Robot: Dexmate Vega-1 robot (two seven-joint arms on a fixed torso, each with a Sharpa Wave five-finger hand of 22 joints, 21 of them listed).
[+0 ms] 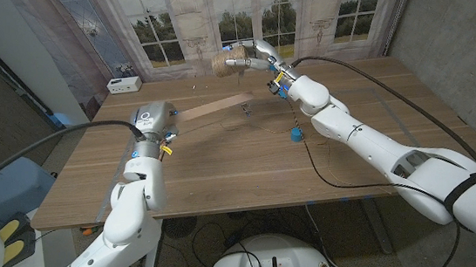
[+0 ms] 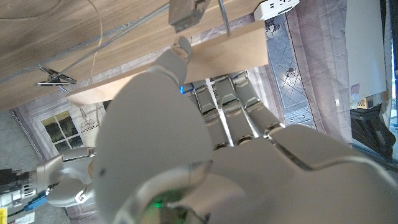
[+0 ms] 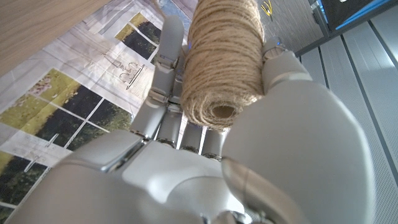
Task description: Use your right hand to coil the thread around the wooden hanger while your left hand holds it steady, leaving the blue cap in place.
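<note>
Head view: left hand (image 1: 151, 122) grips one end of the flat pale wooden hanger (image 1: 214, 108), held above the wooden counter (image 1: 224, 165). Right hand (image 1: 253, 58), beyond the hanger's far end, clamps a tan twine spool (image 1: 225, 63). Thin thread (image 1: 275, 132) trails from the hanger toward the small blue cap (image 1: 295, 134) on the counter, near the hanger's far end.

Left wrist view: fingers (image 2: 224, 99) closed under the hanger (image 2: 186, 68); metal hook (image 2: 222, 15) visible.

Right wrist view: fingers (image 3: 165, 59) wrapped around the spool (image 3: 224, 59).

Step looks like mid-coiling; next, circle the spool round the hanger, keeping the thread taut and the cap undisturbed.
</note>
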